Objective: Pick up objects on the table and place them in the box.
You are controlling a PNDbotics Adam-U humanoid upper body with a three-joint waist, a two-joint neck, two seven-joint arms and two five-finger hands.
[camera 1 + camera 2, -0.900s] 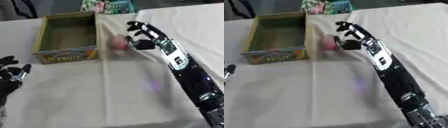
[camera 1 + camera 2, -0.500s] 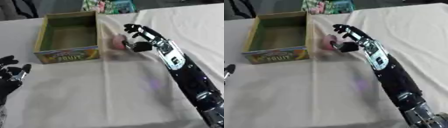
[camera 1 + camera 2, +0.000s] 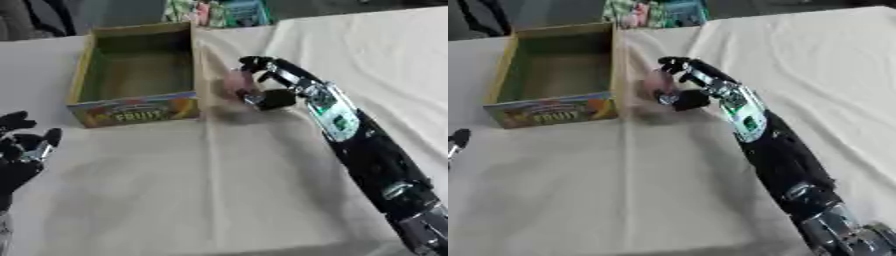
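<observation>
Judging by how things lie, the task is at its first pick. The box [image 3: 136,75] stands at about eleven o'clock on the cloth-covered counter [image 3: 219,190], and its inside looks bare, so nothing seems to have been placed yet. The one loose object in sight is a small pink thing [image 3: 234,82], blurred and hard to make out, lying on the counter just beside the box's right wall, at roughly twelve o'clock from the middle of the scene.

The right hand [image 3: 273,87] reaches in from five o'clock and sits right at the pink thing. Its fingers [image 3: 677,65] arch over and around the far side while the thumb comes in from below, so the hand is half curled about it, neither spread wide nor fully shut. They appear to touch the thing, yet whether it is truly pinched or only cupped cannot be told; it looks to rest on the counter, not lifted.

Left to do, as I judge it: finish the grasp, lift, carry the short way toward ten o'clock over the box wall, and let go inside.

The left hand [image 3: 22,150] idles at the nine o'clock edge, fingers relaxed and pointing roughly level to the right, holding nothing.
</observation>
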